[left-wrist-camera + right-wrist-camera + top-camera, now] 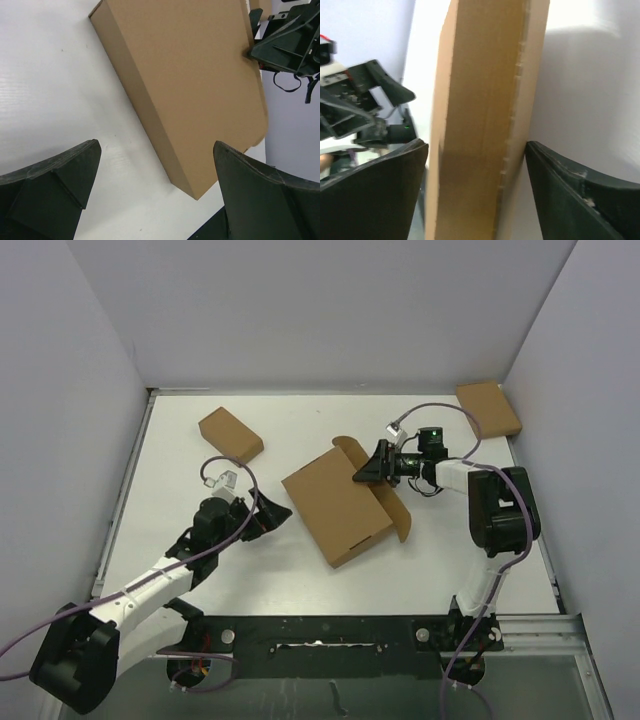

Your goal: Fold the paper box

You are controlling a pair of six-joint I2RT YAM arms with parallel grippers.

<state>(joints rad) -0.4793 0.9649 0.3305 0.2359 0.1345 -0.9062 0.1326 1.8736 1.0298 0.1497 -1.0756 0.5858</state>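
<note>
The paper box lies in the middle of the table, left claw gaping wide just beside its left edge, right claw straddling its far-right edge, pinching or loose I cannot tell.

There is one paper box, a large brown corrugated-cardboard mailer with flaps. Its edge sits between the two black fingers of the right gripper and ahead of the two black fingers of the left gripper. There are two smaller brown cardboard boxes: a first small box beyond the left fingers and a second small box in the far-right corner of the table.
</note>
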